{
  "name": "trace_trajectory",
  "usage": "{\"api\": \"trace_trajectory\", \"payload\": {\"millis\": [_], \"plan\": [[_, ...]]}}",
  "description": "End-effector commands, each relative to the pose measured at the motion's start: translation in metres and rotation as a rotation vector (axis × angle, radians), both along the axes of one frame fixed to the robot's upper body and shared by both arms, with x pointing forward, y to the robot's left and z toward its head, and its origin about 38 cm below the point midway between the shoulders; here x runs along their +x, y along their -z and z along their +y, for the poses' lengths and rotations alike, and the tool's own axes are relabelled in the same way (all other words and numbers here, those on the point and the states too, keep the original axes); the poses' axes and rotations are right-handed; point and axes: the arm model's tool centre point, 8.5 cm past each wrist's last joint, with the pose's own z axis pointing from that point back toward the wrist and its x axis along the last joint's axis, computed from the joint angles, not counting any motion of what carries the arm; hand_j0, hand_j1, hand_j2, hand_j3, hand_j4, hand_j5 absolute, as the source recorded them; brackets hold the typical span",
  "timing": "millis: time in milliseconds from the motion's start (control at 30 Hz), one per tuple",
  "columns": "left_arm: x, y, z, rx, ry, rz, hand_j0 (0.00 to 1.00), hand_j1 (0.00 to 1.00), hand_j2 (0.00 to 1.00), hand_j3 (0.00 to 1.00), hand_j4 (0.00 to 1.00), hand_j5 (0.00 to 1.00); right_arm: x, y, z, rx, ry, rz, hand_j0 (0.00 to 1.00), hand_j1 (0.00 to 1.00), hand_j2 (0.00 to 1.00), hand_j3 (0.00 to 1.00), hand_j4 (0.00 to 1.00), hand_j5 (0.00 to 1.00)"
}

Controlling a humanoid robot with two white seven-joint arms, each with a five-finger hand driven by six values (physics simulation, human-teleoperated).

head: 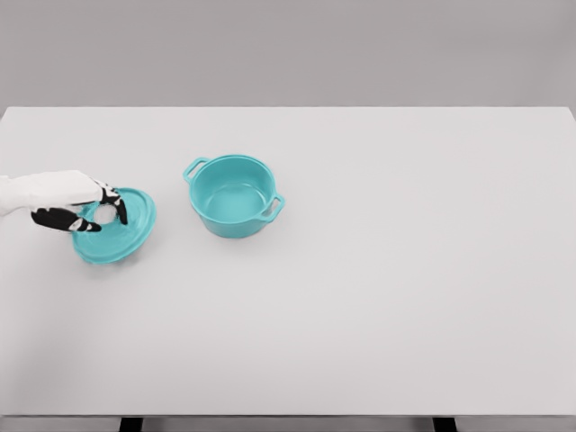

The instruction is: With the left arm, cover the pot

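Nearest the camera lies the table's (pixel 360 342) bare white front, wide and free from edge to edge. Farther back on the left sits the teal lid (pixel 114 226), tilted a little, its near rim lower and its far right rim raised. At its centre is a pale knob (pixel 106 214). Reaching in from the left edge, the left hand (pixel 76 205) lies over the lid's upper left part, its dark fingers (pixel 115 202) curled around the knob and pinching it. To the right of the lid, apart from it, stands the pot (pixel 234 195), upright and open, mouth facing up. Its two handles lie on a slanted line, one at the upper left, one at the lower right. Open tabletop separates lid and pot, and the whole right half is free.
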Motion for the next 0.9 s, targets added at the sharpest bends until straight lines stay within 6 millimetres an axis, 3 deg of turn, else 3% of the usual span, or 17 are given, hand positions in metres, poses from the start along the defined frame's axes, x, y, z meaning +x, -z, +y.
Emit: {"api": "trace_trajectory", "payload": {"millis": [0, 300, 533, 867], "plan": [[-0.003, -0.008, -0.004, -0.001, 0.020, -0.013, 0.54, 0.54, 0.54, 0.54, 0.54, 0.54, 0.000, 0.000, 0.000, 0.000, 0.000, 0.000, 1.00, 1.00, 1.00, 1.00, 1.00, 1.00], [-0.001, -0.041, -0.009, 0.011, 0.055, -0.080, 0.54, 0.54, 0.54, 0.54, 0.54, 0.54, 0.000, 0.000, 0.000, -0.001, 0.000, 0.000, 1.00, 1.00, 1.00, 1.00, 1.00, 1.00], [-0.009, -0.073, -0.040, 0.029, 0.170, -0.168, 0.54, 0.54, 0.54, 0.54, 0.54, 0.54, 0.000, 0.000, 0.000, 0.000, 0.000, 0.000, 1.00, 1.00, 1.00, 1.00, 1.00, 1.00], [-0.006, -0.081, -0.059, 0.102, 0.227, -0.238, 0.54, 0.54, 0.54, 0.54, 0.54, 0.54, 0.000, 0.000, 0.000, 0.000, 0.000, 0.000, 1.00, 1.00, 1.00, 1.00, 1.00, 1.00]]}}
